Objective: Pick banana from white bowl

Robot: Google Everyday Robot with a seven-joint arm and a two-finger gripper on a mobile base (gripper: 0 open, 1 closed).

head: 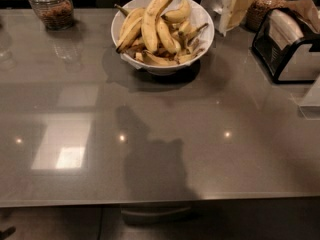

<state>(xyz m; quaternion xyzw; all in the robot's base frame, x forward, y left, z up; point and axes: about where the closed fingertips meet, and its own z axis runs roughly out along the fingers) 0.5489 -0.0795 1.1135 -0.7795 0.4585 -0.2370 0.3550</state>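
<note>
The white bowl (206, 25) stands at the back middle of the grey table, piled with bananas. The banana (150, 23), long, yellow and brown-speckled, lies on top of the pile, its stem tip pointing up and right past the rim. The gripper (231, 19), white and cream, hangs at the top of the view just right of the bowl's rim, above the table. It is beside the bowl, apart from the banana. Most of the arm is out of view.
A glass jar (50, 6) with brown contents stands at the back left. Another jar (267, 6) stands behind the gripper. A black-framed holder (290, 46) sits at the right, and a white object (312, 96) is at the right edge. The grey table (160, 149) reaches to the front.
</note>
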